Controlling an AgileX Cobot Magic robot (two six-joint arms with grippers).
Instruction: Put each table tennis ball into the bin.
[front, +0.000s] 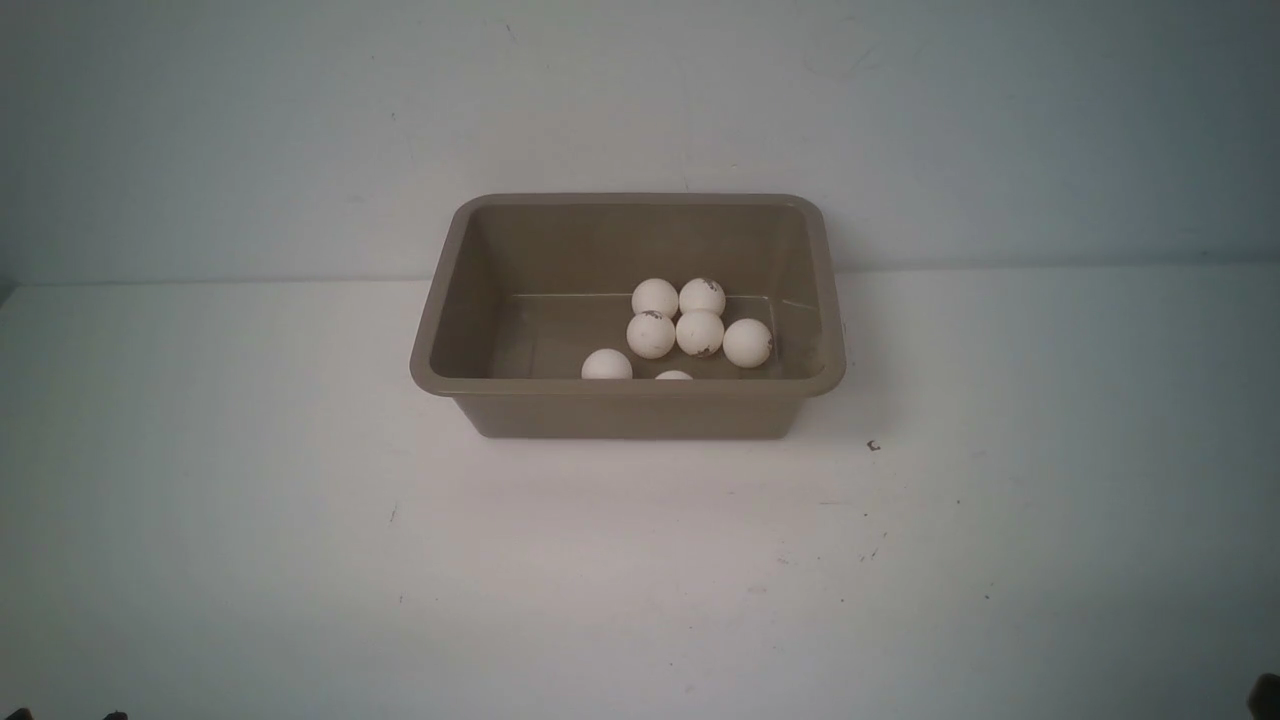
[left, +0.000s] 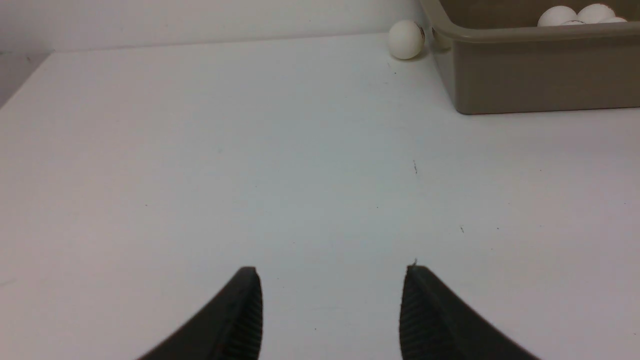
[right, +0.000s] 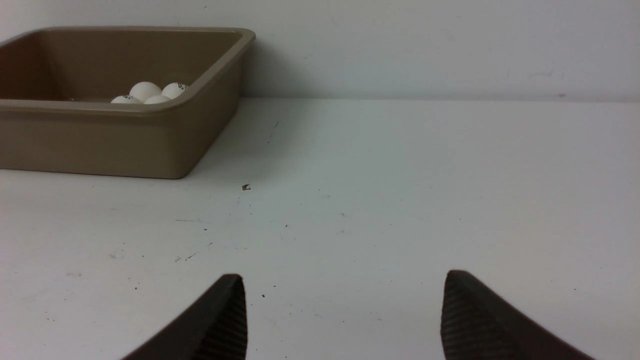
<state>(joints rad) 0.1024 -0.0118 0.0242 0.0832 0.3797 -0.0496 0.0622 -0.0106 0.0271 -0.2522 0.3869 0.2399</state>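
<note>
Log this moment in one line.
bin: seven balls visible | stray ball on table beside bin | left hand: open | right hand: open

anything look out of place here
Yes: one ball sits on the table outside the bin, close to its far left corner. Only the left wrist view shows it; the bin hides it in the front view. Seven balls lie inside. Both grippers, left and right, are open and empty.

Nearest ball (front: 673, 375) in the bin (front: 627, 388) mostly behind its front wall (only a sliver visible)
</note>
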